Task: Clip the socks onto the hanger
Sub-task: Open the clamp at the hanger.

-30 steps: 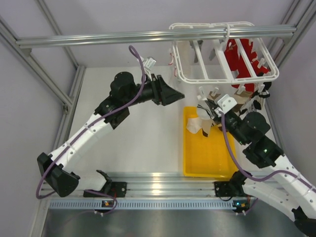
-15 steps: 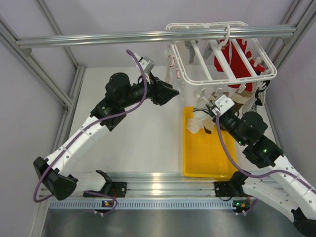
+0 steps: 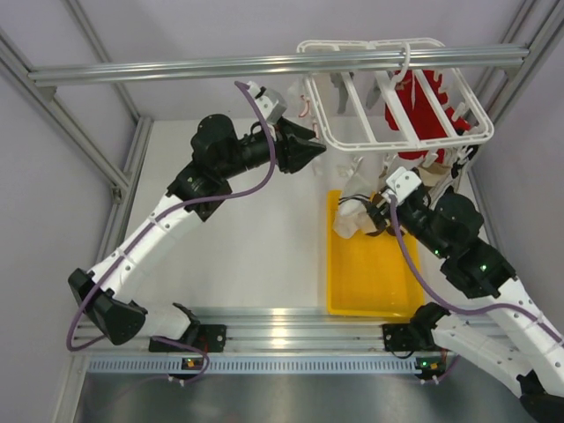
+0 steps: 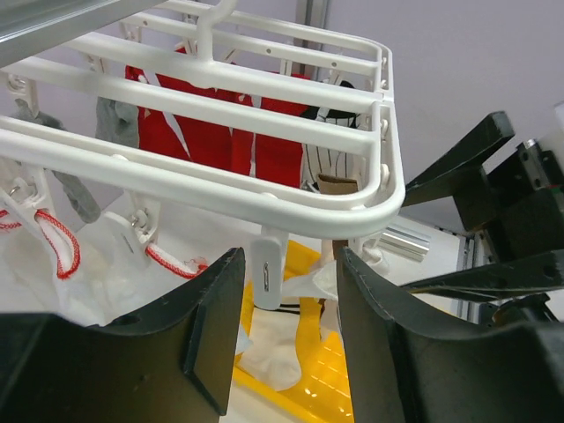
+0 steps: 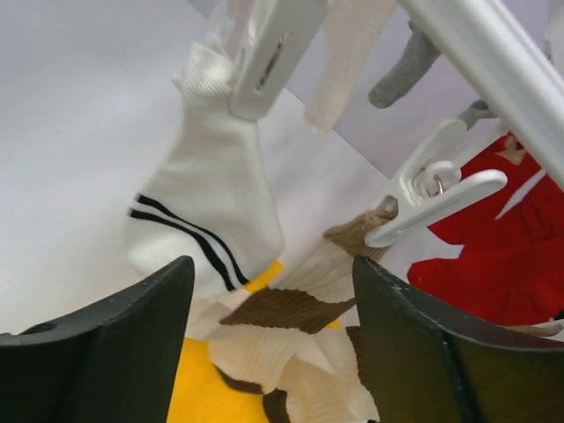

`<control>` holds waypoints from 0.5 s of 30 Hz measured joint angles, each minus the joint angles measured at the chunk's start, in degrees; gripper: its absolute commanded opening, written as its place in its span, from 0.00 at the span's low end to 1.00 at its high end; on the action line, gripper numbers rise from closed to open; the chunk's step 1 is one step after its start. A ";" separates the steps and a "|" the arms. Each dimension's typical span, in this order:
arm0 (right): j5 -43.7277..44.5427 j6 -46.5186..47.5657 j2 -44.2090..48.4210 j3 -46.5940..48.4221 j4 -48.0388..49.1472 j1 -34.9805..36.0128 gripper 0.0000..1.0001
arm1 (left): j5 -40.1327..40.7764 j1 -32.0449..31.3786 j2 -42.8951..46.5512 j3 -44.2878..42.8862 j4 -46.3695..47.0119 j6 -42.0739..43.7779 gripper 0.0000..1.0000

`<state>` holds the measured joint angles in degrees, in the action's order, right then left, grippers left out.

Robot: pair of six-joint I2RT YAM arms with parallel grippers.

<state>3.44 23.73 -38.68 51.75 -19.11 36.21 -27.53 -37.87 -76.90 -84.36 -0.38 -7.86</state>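
While the right hand (image 5: 271, 273) gapes empty beneath a clipped brown-blocked sock (image 5: 322, 264), the left hand (image 4: 288, 264) stands open under the hanger (image 4: 264, 198). A yellow tray (image 3: 370, 282) sits at four o'clock.

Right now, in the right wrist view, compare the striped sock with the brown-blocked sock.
The striped sock is white with two thin black lines; the brown-blocked sock is cream with broad brown patches. The striped sock hangs flat from a clip; the brown-blocked sock hangs from another, over the tray. Both are pale knit socks below the hanger.
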 measured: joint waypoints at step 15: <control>-23.93 -12.00 -7.37 10.95 -5.44 -0.11 0.64 | -0.15 0.00 -4.37 -1.84 0.26 1.86 0.23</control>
<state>-20.49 11.73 -46.04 62.70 -24.56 36.10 -27.68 -37.87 -81.28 -86.19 -0.12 -6.00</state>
